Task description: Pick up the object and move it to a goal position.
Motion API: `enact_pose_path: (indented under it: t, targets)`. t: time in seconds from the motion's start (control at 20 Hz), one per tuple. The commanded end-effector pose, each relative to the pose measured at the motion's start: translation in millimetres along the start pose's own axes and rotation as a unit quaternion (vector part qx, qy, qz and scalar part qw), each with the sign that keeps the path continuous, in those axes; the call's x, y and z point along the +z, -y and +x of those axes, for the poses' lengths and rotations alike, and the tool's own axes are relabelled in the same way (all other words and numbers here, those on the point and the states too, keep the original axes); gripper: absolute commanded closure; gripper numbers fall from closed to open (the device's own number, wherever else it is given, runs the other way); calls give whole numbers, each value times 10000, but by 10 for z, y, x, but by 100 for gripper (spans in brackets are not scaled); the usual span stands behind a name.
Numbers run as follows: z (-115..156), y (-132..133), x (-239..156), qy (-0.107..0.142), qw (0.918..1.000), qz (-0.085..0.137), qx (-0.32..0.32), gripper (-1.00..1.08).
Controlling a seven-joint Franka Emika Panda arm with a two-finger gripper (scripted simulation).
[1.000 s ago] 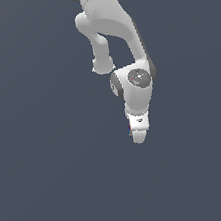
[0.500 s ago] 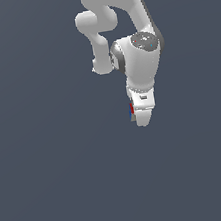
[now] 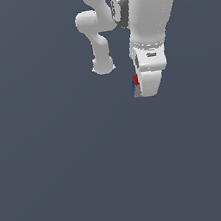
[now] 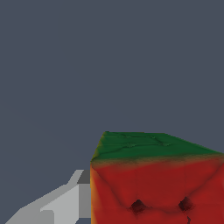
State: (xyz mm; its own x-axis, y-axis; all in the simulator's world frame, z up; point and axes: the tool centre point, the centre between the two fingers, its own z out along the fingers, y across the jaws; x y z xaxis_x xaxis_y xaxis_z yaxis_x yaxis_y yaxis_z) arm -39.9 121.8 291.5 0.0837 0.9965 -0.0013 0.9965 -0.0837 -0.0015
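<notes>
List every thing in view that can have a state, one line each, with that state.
Cube: held between the gripper's fingers, off the ground, red and green faces towards the wrist camera.
Gripper: shut on the cube, pointing down.
Arm: bent above, carrying the gripper.

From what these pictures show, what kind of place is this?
Probably a simulated scene, not a real room: featureless grey-blue ground, a smooth white robot gripper, and a tiny multicoloured cube it holds.
</notes>
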Motion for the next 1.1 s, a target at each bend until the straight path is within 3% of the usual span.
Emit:
enact_pose_path:
  t: [0.0,0.55,1.05]
  targets:
    - [27,57,-306,-7,10000,-3,-3,108]
    - [115,234,-1450,-10,10000,-5,5,108]
    - [151,286,-1982,-7,10000,-7,21,108]
